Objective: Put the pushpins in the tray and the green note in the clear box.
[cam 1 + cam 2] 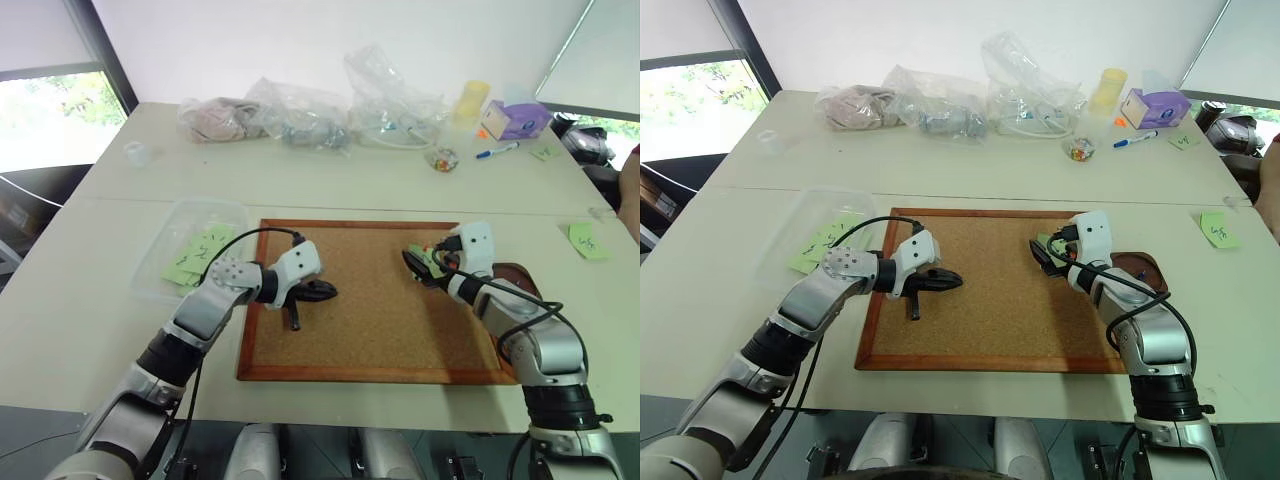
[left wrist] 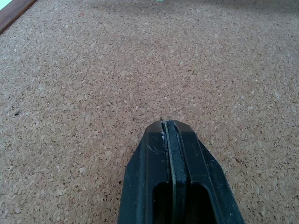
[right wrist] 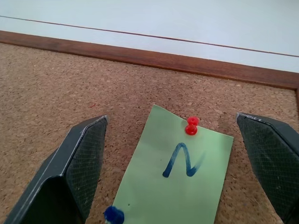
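Observation:
The green note (image 3: 187,186), with a dark blue squiggle, lies on the corkboard (image 1: 380,330). A red pushpin (image 3: 191,127) holds it at one edge and a blue pushpin (image 3: 113,214) at a corner. My right gripper (image 3: 172,120) is open, low over the note, one finger on each side of it and nothing between them. The dark brown tray (image 1: 1142,268) sits just off the corkboard's right edge, partly hidden by my right arm. My left gripper (image 1: 328,291) is shut and empty over the left part of the cork. The clear box (image 1: 175,215) stands left of the corkboard with green notes in it.
Clear plastic bags (image 1: 310,115) lie along the far edge of the table, with a yellow cup (image 1: 472,100), a purple box (image 1: 515,120) and a blue-capped marker (image 1: 497,151). Loose green notes (image 1: 588,240) lie on the right of the table.

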Motion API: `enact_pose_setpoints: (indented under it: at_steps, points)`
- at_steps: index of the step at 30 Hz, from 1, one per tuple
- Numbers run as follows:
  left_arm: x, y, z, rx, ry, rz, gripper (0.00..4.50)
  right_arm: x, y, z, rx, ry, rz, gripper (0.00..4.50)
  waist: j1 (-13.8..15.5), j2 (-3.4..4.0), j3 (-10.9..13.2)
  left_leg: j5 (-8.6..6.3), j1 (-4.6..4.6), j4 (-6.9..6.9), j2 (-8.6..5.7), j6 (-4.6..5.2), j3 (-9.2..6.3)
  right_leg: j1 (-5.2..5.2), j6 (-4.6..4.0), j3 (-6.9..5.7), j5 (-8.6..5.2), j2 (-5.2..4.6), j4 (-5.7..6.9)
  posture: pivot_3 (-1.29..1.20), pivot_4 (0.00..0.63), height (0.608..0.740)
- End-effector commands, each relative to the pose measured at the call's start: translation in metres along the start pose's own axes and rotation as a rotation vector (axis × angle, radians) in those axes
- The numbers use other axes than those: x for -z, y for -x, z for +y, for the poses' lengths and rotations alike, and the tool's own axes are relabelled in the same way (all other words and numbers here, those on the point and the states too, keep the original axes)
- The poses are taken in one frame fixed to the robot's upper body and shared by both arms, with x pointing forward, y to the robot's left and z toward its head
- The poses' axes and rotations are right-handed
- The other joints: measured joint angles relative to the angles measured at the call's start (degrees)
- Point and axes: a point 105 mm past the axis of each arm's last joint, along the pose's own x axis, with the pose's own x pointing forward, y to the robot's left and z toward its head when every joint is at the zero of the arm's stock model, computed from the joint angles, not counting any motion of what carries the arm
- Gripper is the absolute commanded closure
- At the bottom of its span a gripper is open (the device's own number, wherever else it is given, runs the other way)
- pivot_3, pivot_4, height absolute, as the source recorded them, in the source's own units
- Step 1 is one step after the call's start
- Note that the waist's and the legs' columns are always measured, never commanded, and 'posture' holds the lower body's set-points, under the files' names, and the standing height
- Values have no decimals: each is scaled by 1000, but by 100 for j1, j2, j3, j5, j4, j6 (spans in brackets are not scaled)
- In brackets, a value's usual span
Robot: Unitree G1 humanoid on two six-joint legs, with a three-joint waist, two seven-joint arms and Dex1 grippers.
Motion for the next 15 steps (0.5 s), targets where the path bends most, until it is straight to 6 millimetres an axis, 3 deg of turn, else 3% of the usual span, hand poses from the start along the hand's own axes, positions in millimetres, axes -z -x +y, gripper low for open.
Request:
enact_pose_setpoints:
  at_steps: [1,3,9,10,15]
  points:
    - [5,-4,-6,5,-3,26,4500,-14,1,-7,19,-10,-57,265,1,0,0,0,0,0,0,0,0,0,0,0,0,0,0,0,150,737]
    - [5,-4,-6,7,-11,24,4500,-13,0,-9,26,-25,-60,894,2,1,0,0,0,0,0,0,1,0,0,0,0,-1,0,0,150,737]
    - [5,-4,-5,0,-13,25,4500,-13,-5,-9,18,-47,-67,4104,1,1,-1,0,0,0,0,0,0,1,0,0,0,-1,0,0,150,737]
    - [5,-3,-5,-1,-14,26,4500,-13,-5,-9,17,-47,-66,4468,3,2,-1,0,1,0,0,0,0,1,1,0,0,-1,0,0,150,737]
    - [6,-3,-5,-5,-16,28,4500,-11,-5,-5,-1,-45,-60,4468,-1,3,-2,0,1,0,0,0,1,1,1,0,1,-1,1,0,150,737]
